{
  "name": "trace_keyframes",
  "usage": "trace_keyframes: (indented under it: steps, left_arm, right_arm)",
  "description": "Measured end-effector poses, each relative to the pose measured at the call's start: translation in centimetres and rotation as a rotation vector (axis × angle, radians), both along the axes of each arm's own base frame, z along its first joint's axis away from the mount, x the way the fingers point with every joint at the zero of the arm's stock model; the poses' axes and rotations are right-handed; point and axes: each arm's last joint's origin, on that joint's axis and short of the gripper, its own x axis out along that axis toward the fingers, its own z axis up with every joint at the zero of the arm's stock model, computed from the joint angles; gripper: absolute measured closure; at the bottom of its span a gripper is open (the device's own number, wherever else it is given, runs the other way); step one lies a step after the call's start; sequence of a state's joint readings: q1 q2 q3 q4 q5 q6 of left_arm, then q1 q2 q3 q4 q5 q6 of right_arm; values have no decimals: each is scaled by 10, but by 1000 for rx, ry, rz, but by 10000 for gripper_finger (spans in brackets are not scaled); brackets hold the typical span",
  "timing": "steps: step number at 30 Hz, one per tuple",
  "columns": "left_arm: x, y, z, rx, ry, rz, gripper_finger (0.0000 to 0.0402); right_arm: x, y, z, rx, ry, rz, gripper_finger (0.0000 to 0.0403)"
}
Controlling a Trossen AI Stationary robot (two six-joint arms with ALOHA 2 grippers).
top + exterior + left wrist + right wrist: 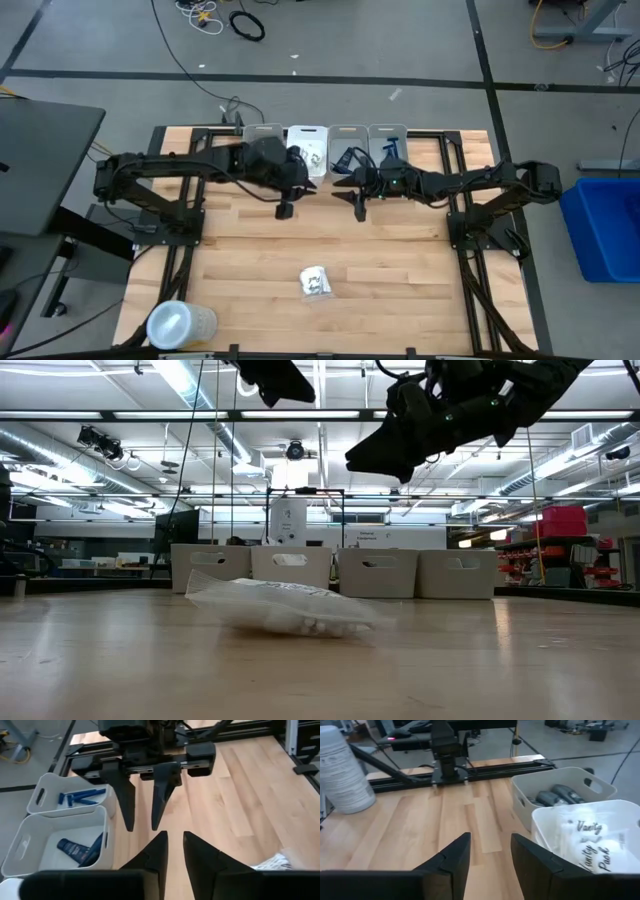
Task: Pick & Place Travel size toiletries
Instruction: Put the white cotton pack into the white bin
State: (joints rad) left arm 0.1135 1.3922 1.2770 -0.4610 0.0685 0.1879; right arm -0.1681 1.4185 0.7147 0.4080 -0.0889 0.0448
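One white packet (316, 282) lay alone on your table (400, 260), well apart from both arms. More toiletries sat in the bins (306, 143) at the far edge. Your left pincer (285, 208) and right pincer (359, 210) hovered beside those bins, each slightly open and holding nothing.

Print on the table packet (316, 282) too small to read from above, its contents blurred in the low view; wrist-view white bin (600, 845) cut by the edge, "Vanity Pack" lettering partly legible
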Motion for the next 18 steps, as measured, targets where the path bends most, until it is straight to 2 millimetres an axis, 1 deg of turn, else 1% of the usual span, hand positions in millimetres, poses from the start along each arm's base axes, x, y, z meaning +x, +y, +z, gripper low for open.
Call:
trace_keyframes:
  steps: [9,14,18]
  left_arm:
    - [-6,-16,4,-7,4,-47,364]
    - [-11,-22,9,-7,0,-64,377]
    - [-14,-24,8,-13,23,-68,386]
  right_arm:
    - [2,13,0,0,0,43,234]
    - [2,19,0,0,5,63,229]
    - [3,23,-1,1,8,77,229]
